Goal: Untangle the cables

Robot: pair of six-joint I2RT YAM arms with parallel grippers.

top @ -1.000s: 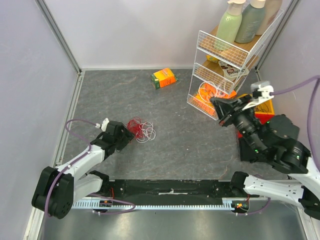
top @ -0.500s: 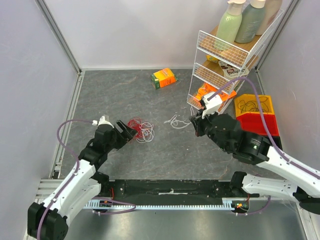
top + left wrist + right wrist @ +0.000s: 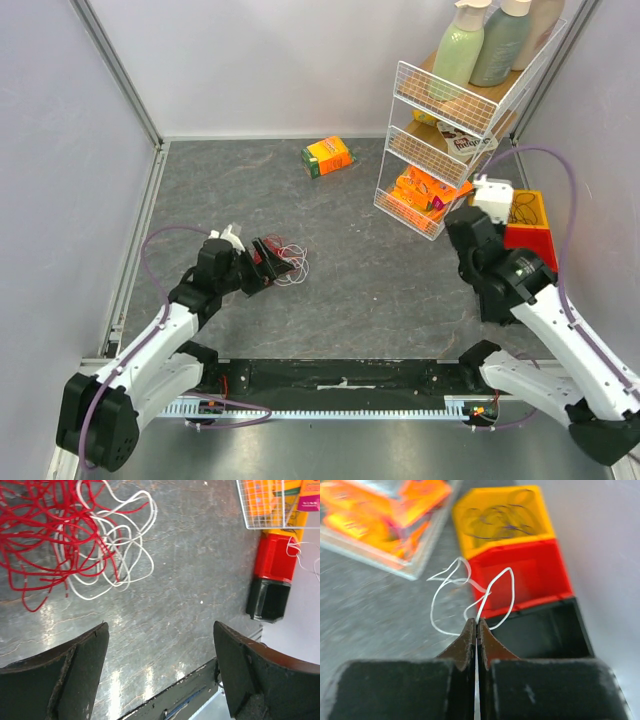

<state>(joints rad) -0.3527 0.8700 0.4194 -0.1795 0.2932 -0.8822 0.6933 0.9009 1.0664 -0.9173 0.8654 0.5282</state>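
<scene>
Roughly, the job looks part done. Black cables (image 3: 492, 517) lie in the yellow bin (image 3: 505, 542). The right pincer (image 3: 477, 625) is pinched tight on a single white strand (image 3: 481, 607), whose loops hang in front of the red bin (image 3: 530, 580) in the wrist view, well apart from the heap. What is left sits on the bench (image 3: 200, 555) by the left arm: a red cable (image 3: 45, 530) and a white cable (image 3: 120, 550), interlaced and not yet parted. The left pincer (image 3: 160, 627) stands wide apart just short of that tangle, holding nothing. By my reckoning, those two need separating next
</scene>
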